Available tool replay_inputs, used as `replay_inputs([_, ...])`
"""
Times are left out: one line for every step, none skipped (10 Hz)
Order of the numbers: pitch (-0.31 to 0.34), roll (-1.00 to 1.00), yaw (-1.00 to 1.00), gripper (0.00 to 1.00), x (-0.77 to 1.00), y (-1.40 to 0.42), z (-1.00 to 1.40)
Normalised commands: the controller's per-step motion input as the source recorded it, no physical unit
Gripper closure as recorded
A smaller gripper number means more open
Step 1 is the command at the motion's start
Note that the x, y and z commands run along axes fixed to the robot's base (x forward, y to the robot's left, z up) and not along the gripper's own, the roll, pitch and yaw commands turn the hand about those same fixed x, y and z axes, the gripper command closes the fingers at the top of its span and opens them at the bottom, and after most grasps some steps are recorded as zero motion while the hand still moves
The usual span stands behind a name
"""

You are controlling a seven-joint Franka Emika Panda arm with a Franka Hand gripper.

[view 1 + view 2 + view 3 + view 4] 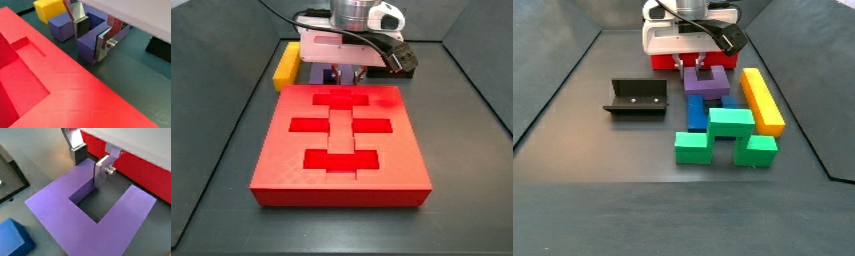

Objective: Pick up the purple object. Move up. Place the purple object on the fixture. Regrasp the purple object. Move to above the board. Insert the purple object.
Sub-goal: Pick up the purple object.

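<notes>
Nearest the camera in a side view, green blocks (pixel 724 136) stand on the floor, with a blue block (pixel 699 111) touching them behind and the yellow bar (pixel 762 99) running alongside; none of these is in play. The fixture (pixel 635 100) stands apart on the floor and its notch is empty; nothing rests in or on it. Beyond the blue block lies the purple object (pixel 706 81), flat on the floor with its prongs pointing away toward the board (pixel 673 60). The gripper (pixel 89 164) is down over one prong: in both wrist views a silver finger (pixel 101 172) sits inside the U against the prong's inner face, the opposite finger (pixel 77 16) at its outer face. The jaws are narrowed to roughly the prong's width, but whether the pads are actually clamping cannot be told, and the block is not lifted. The board's cross-shaped recesses (pixel 337 129) are all empty. Risks judged from here: a grasp on one prong is off-centre, so the block may swing or droop on lifting; the prong ends lie close to the board's edge (pixel 67 55) and the blue block is close to the base, so a skewed lift could scrape either neighbour
</notes>
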Motion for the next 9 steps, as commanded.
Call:
replay_inputs([0.0,0.0,0.0,1.0,0.0,0.0,0.0])
replay_inputs([0.0,0.0,0.0,1.0,0.0,0.0,0.0])
replay_inputs([0.0,0.0,0.0,1.0,0.0,0.0,0.0])
replay_inputs([0.0,0.0,0.0,1.0,0.0,0.0,0.0])
replay_inputs([0.0,0.0,0.0,1.0,0.0,0.0,0.0])
replay_inputs([0.0,0.0,0.0,1.0,0.0,0.0,0.0])
replay_inputs([0.0,0.0,0.0,1.0,0.0,0.0,0.0])
replay_inputs([0.0,0.0,0.0,1.0,0.0,0.0,0.0])
replay_inputs([0.0,0.0,0.0,1.0,0.0,0.0,0.0])
